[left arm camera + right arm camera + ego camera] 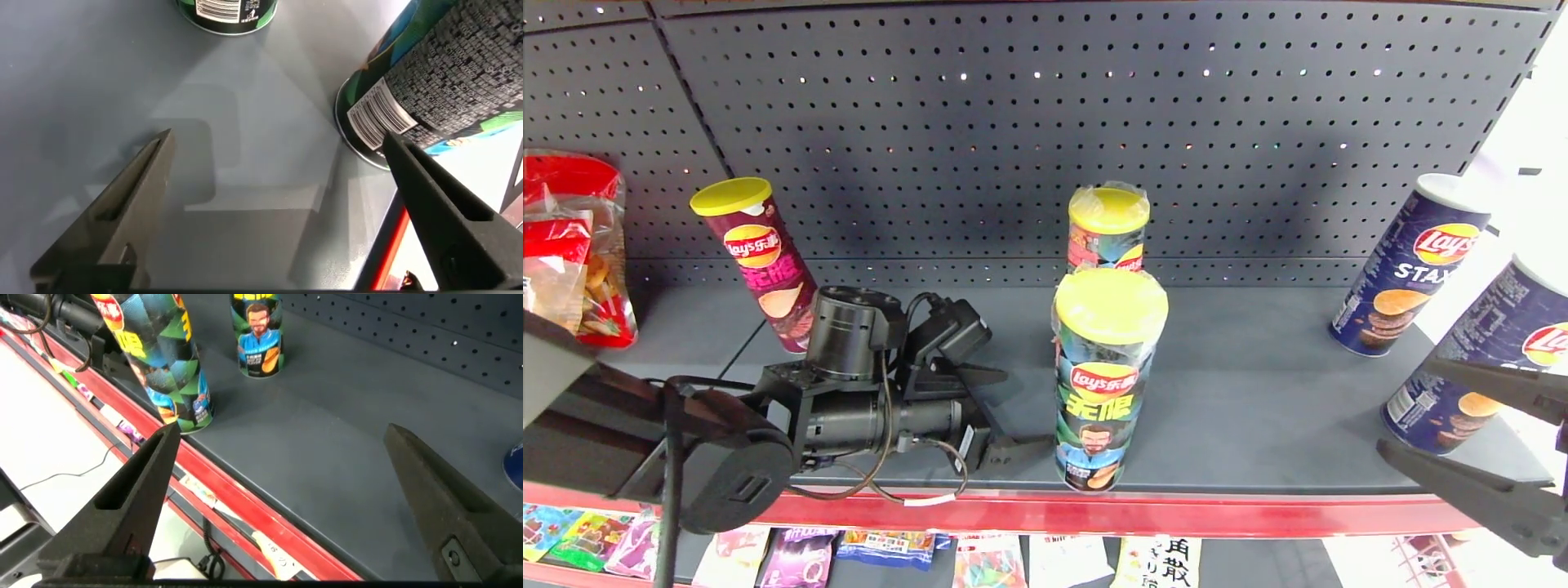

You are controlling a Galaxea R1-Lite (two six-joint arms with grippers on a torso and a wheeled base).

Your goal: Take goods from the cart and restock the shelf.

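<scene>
Two green-and-blue chip cans with yellow lids stand mid-shelf, the front one near the red edge and the other behind it. My left gripper lies low on the shelf just left of the front can, open and empty. In the left wrist view that gripper has bare shelf between its fingers, with the front can beside one fingertip and the rear can farther off. My right gripper hovers at the shelf's right front, open and empty, with both cans ahead of it.
A purple can stands at the back left beside a red snack bag. Two dark blue cans stand at the right. The grey shelf has a pegboard back and a red front edge. Packets lie on the shelf below.
</scene>
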